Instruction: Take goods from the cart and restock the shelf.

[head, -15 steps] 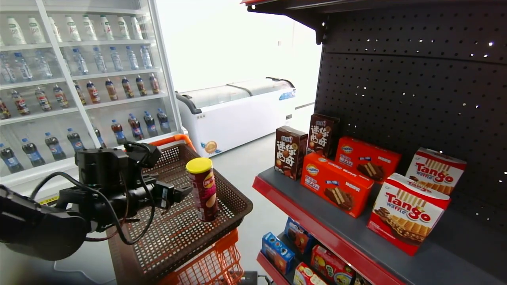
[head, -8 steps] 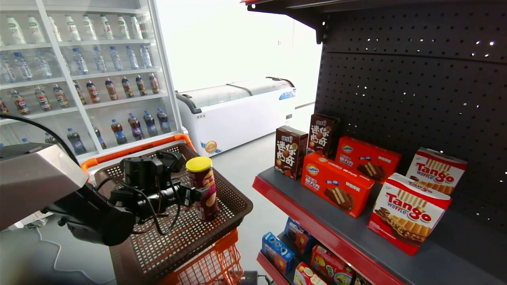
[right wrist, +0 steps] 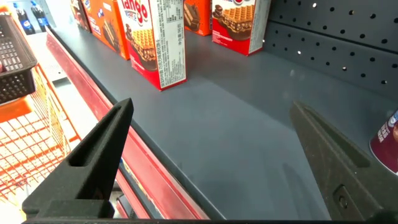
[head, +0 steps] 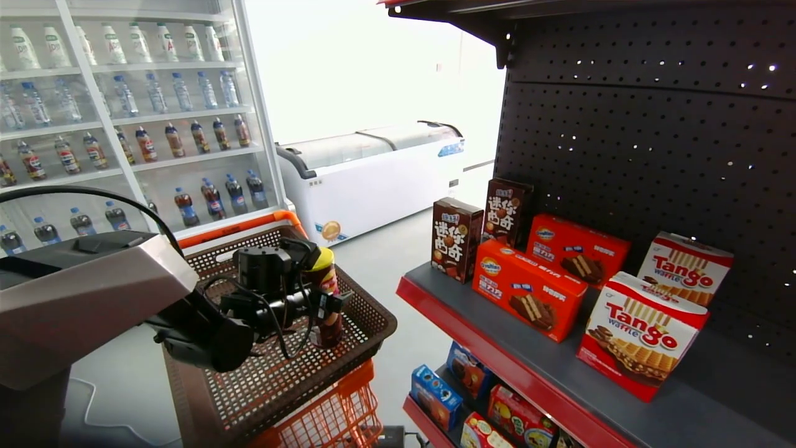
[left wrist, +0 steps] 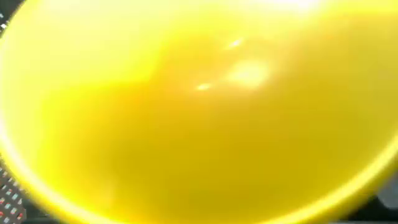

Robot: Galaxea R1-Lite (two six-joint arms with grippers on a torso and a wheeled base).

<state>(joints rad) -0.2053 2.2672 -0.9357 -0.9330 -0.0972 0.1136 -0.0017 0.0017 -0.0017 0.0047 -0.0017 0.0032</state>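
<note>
Take the dark red cylindrical chip can with a yellow lid (head: 330,328) around the middle of its body, squarely, and lift straight up to clear the rim of the brown plastic mesh basket (head: 375,323), where it stands upright toward the right side. Your left gripper (head: 326,297) sits at the can; whether it is clamped on it I cannot tell. Your right gripper (right wrist: 211,106) hangs spread wide, empty, over the grey shelf board (right wrist: 249,155).

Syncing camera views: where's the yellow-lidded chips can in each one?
Head: chips can upright in the brown basket, at the left gripper.
Left wrist: its yellow lid, up close, centre.
Right wrist: not in it.
Shared landmark: brown basket, head and right wrist views.
</note>
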